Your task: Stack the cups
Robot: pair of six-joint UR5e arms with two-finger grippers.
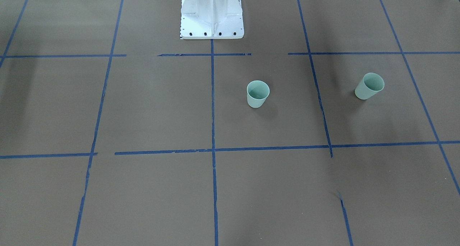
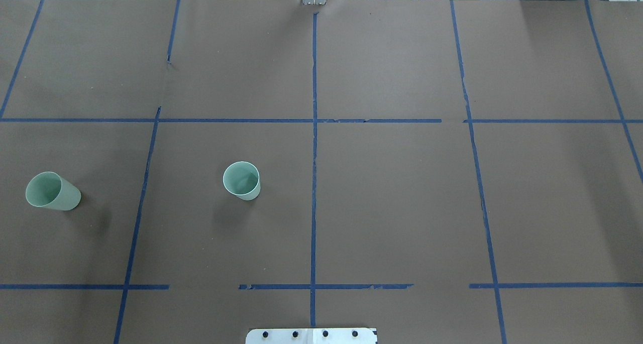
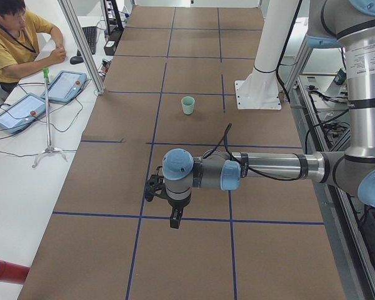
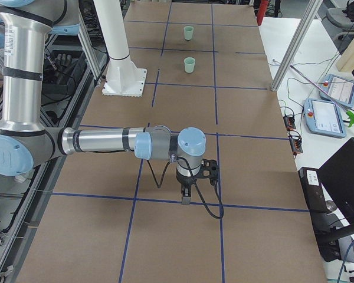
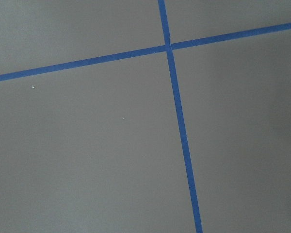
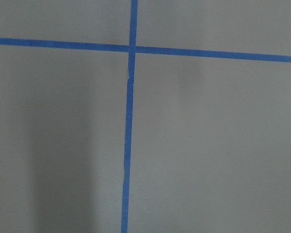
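Can't tell finger spread on left gripper or right gripper: caught only small from the table ends, pointing down over the table, outside the overhead and front views. Wrist cams give only bare surface and blue tape lines. Only near-centre cup found in the left-end view (other one not made out there). Sits on robot's left half, in the grid square next to the centre line; far-left cup well apart, one square over toward the left end, same row. Both upright, long axis vertical, rims up, bases on the table, not stacked.
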